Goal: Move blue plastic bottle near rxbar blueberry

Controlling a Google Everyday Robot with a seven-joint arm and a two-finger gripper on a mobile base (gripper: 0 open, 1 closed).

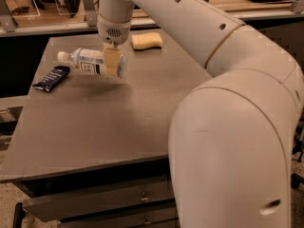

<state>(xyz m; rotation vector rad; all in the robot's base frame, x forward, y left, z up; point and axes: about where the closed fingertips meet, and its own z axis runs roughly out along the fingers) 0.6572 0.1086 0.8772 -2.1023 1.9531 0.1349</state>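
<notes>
The blue plastic bottle lies on its side in the air, just above the grey table, its white cap pointing left. My gripper comes down from above and is opening around the bottle near its base end. The rxbar blueberry, a dark navy wrapper, lies flat near the table's left edge, a short way left and below the bottle's cap.
A yellow sponge lies at the back of the table, right of my gripper. My white arm fills the right side of the view. Drawers sit under the table's front edge.
</notes>
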